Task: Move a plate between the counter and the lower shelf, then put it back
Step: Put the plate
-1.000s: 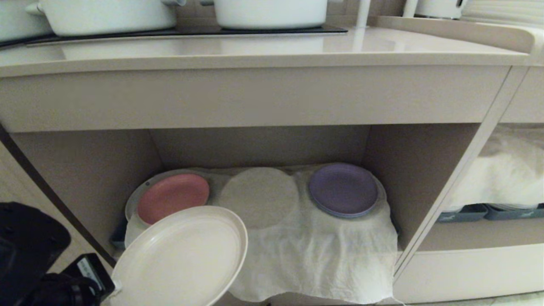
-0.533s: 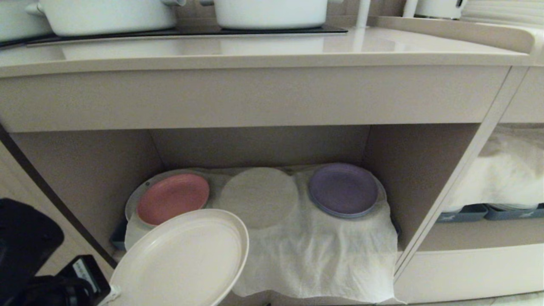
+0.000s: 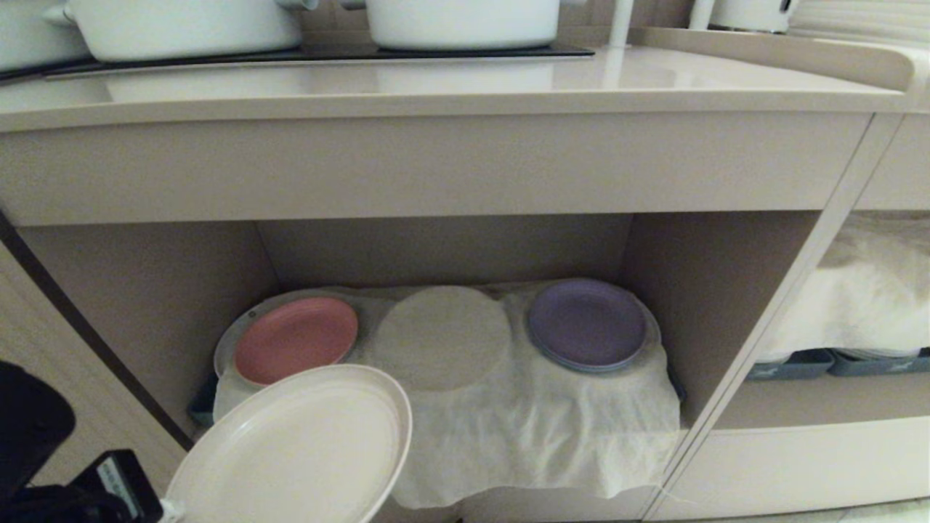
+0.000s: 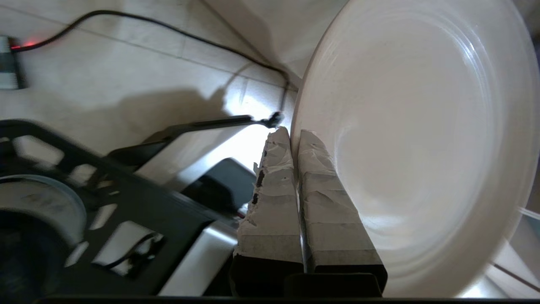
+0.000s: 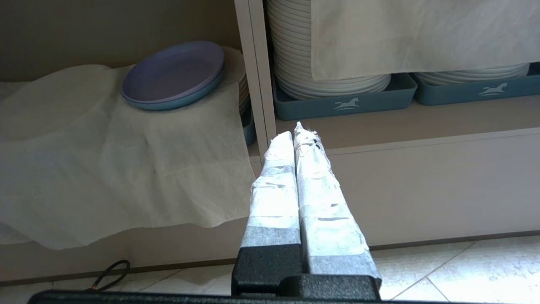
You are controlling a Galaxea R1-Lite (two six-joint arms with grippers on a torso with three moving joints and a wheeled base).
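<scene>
Plate (image 3: pixel 294 450), one, pinched at its rim by left fingers (image 4: pixel 295 143).

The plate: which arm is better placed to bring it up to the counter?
Left. The left gripper is already shut on the rim of the plate, outside the lower shelf. The right gripper is shut on nothing, low by the other shelf.

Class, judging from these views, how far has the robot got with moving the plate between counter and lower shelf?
Done: the left gripper is shut on the plate. In hand: the plate is tilted in front of the lower shelf, off its cloth. Left: setting it down; the counter holds no plate.
</scene>
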